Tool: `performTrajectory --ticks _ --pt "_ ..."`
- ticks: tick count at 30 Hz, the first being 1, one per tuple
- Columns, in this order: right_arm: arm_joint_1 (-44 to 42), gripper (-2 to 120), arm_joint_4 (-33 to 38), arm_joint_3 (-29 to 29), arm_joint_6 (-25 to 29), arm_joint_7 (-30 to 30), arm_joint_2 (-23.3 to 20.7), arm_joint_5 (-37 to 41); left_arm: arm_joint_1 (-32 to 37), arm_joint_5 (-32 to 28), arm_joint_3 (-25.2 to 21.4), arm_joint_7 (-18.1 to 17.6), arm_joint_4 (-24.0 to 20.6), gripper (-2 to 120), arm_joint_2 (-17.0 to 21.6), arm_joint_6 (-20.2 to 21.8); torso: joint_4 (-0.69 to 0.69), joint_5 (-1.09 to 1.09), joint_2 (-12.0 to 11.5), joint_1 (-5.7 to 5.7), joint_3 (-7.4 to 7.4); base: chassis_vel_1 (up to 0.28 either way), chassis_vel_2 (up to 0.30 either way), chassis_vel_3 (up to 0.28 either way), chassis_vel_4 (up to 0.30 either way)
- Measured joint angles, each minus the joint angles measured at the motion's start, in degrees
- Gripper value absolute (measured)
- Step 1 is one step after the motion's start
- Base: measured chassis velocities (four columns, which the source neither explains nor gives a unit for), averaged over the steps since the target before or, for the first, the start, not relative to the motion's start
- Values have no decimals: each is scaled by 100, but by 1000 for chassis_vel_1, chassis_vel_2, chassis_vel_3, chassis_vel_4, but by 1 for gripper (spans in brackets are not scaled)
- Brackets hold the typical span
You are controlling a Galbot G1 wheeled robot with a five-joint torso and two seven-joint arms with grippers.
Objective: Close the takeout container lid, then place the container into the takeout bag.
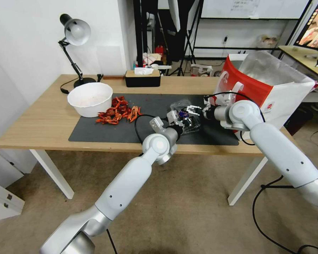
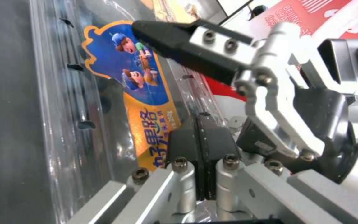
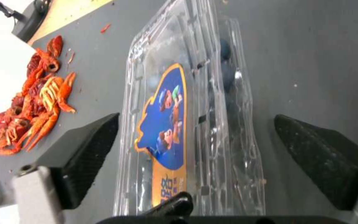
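Note:
The clear takeout container [image 1: 186, 119] lies on the dark mat in the head view, with dark blueberries [image 3: 225, 73] showing through it. Its lid [image 3: 162, 93], bearing a blue and orange cartoon sticker [image 2: 139, 77], is folded over the berry half. My left gripper [image 2: 202, 137] is shut, its pads together on the lid at the sticker's end, and it also shows as the left gripper [image 1: 178, 118]. My right gripper [image 3: 206, 152] is open wide, one finger on each side of the container's long edges. The red-and-white takeout bag [image 1: 265, 81] stands open at the table's right end, behind the right arm.
A white bowl [image 1: 90, 98] and a heap of red crayfish shells [image 1: 118, 111] sit on the mat's left part. A desk lamp [image 1: 74, 35] and a black tissue box [image 1: 142, 78] stand along the back edge. The wooden table [image 1: 35, 120] ends close behind both arms.

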Motion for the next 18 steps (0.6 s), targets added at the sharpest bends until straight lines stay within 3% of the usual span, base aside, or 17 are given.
performTrajectory --ticks 5,7,18 --pt "-28 84 11 0 0 10 3 13 10 0 -5 -1 -17 0 23 0 0 0 0 0 0 0 0 0 0" --pt "-53 72 41 5 0 36 -4 33 20 0 -11 -3 -39 0 38 -1 0 0 0 0 0 0 0 0 0" --pt "-123 35 154 47 5 140 -65 112 23 -2 -4 -24 -73 0 26 -2 0 0 0 0 0 0 0 0 0"
